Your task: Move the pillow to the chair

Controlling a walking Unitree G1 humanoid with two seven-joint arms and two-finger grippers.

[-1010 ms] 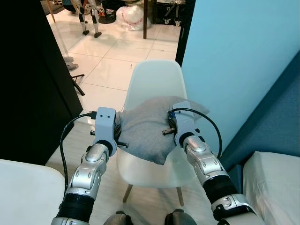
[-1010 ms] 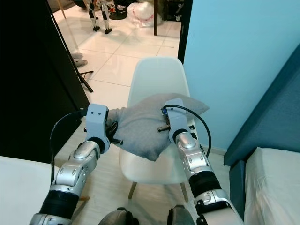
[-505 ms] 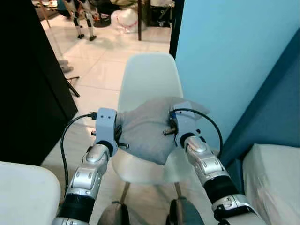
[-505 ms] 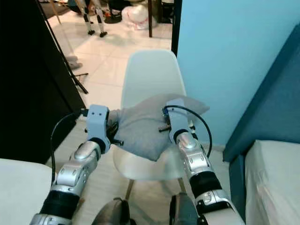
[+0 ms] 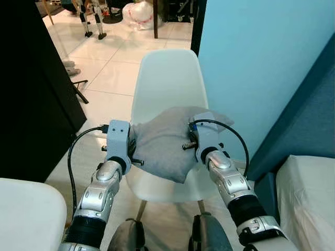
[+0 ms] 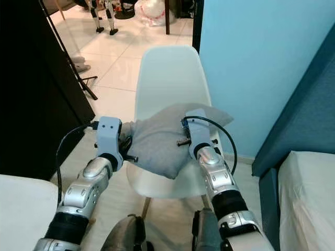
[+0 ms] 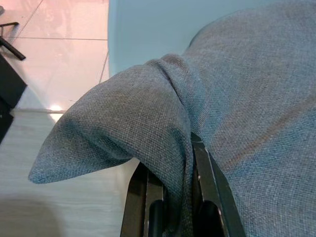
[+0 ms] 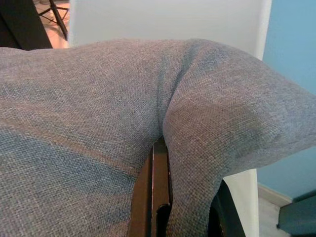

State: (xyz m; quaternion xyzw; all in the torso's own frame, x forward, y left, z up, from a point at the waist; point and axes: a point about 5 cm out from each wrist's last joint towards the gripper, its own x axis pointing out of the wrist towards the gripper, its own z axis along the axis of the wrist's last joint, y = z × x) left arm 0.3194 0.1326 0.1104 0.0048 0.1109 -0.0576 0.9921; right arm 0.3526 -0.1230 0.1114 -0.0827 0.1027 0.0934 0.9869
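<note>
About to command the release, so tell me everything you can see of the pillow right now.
The pillow is a soft grey cushion of woven fabric, slack and creased. It hangs over the seat of the white chair, one corner drooping toward the robot; whether it touches the seat cannot be told. The left end effector pinches a bunched fold at its left corner, and the right end effector is shut on a fold at its right side, by the blue wall.

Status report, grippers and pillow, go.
Left gripper and right gripper both shut on grey pillow. Pillow held over white chair seat, not set down. Nothing in the way.
</note>
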